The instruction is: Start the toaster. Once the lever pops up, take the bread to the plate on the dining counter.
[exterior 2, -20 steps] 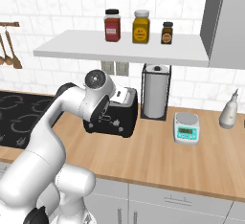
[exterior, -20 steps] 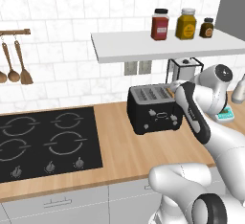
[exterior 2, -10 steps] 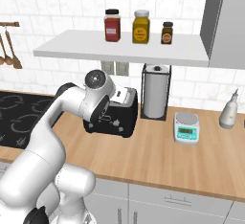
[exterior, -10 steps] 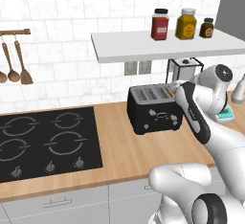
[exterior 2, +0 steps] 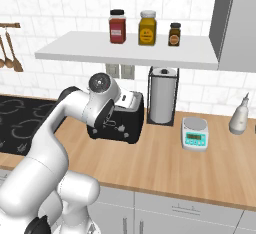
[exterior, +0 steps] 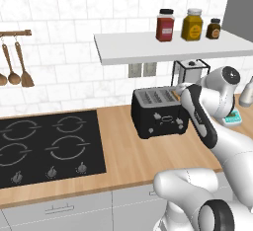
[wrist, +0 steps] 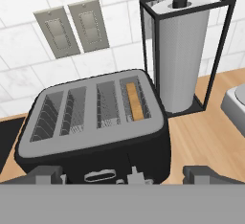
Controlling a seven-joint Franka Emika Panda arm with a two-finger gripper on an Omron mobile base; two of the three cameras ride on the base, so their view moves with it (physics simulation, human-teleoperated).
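The black four-slot toaster (exterior: 157,112) (exterior 2: 124,124) (wrist: 91,125) stands on the wall counter near the tiled wall. The bread (wrist: 135,102) sits upright and deep in its rightmost slot, with just the brown top edge showing. My gripper (wrist: 125,175) hovers close above and in front of the toaster's front face, open, with one fingertip on each side and nothing between them. A small lever and a knob show on the front face just past the fingertips. The plate and the dining counter are out of view.
A paper-towel roll in a black wire holder (wrist: 182,50) (exterior 2: 161,95) stands right of the toaster, a kitchen scale (exterior 2: 195,134) beyond it. A black cooktop (exterior: 44,146) lies to the left. A white shelf (exterior: 168,45) with jars hangs overhead.
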